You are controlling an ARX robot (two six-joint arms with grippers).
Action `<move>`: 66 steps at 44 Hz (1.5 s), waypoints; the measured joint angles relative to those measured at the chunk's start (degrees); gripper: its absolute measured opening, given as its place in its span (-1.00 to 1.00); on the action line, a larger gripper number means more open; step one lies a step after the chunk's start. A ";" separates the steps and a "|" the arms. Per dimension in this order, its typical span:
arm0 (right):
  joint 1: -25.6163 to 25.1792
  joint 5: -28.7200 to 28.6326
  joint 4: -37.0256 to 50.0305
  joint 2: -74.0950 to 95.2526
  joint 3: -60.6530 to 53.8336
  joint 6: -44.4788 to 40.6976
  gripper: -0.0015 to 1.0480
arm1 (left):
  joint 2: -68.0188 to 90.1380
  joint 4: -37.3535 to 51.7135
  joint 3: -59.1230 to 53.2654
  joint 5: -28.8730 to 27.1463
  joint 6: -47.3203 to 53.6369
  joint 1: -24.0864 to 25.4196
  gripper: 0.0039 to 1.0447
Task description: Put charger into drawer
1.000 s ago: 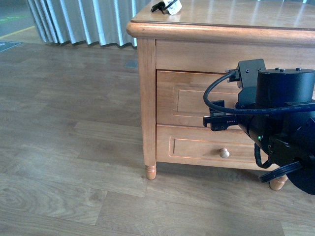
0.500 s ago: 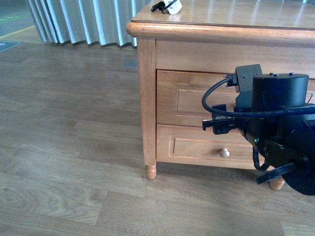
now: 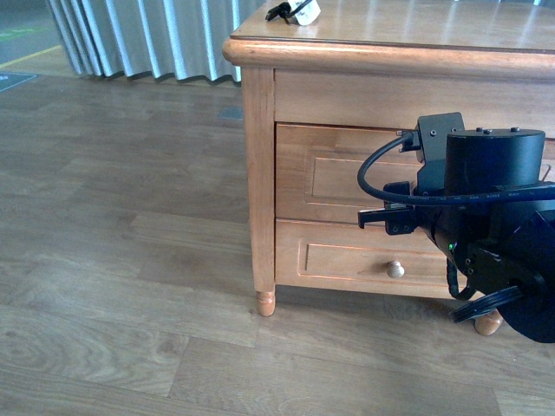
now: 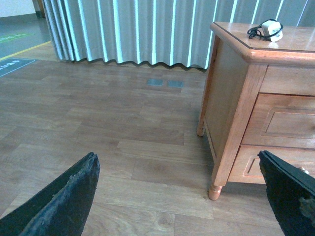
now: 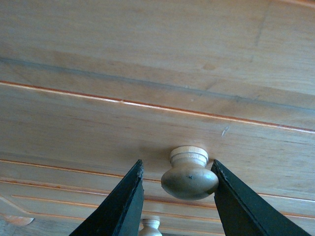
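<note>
The charger (image 3: 295,11), a white plug with a black cable, lies on the cabinet top near its far left corner; the left wrist view also shows the charger (image 4: 268,29). The upper drawer (image 3: 329,173) is shut. My right arm (image 3: 490,217) hangs in front of it. In the right wrist view my right gripper (image 5: 178,169) is open around the drawer's round knob (image 5: 189,176), which lies close against one finger with a gap to the other. My left gripper (image 4: 177,157) is open and empty, above the floor to the left of the cabinet.
The lower drawer (image 3: 364,258) with its own knob (image 3: 395,269) sits just beneath. The cabinet stands on turned legs (image 3: 265,303) on a wood-plank floor (image 3: 113,260). Grey curtains (image 3: 147,35) hang at the back left.
My right arm has shifted slightly left and lower in front of the upper drawer, then stayed almost still. The charger has not moved.
</note>
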 joint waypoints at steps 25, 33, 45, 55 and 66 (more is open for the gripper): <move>-0.22 0.57 0.00 -0.02 0.00 0.35 -0.54 | 0.00 0.00 0.00 0.00 0.00 0.00 0.89; -0.28 -0.37 0.57 -0.55 -1.14 0.70 -0.54 | 0.00 0.00 0.00 0.00 0.00 0.00 0.89; -0.04 -1.86 0.55 -6.45 -10.08 4.52 -0.55 | 0.00 0.00 0.00 -0.02 0.00 0.00 0.89; 0.72 -3.52 0.37 -13.44 -20.09 5.86 -0.55 | 0.00 0.00 0.00 0.00 0.00 0.00 0.89; 1.42 -6.69 -0.13 -20.39 -29.75 6.86 -0.56 | 0.00 0.00 0.00 -0.02 0.00 0.00 0.89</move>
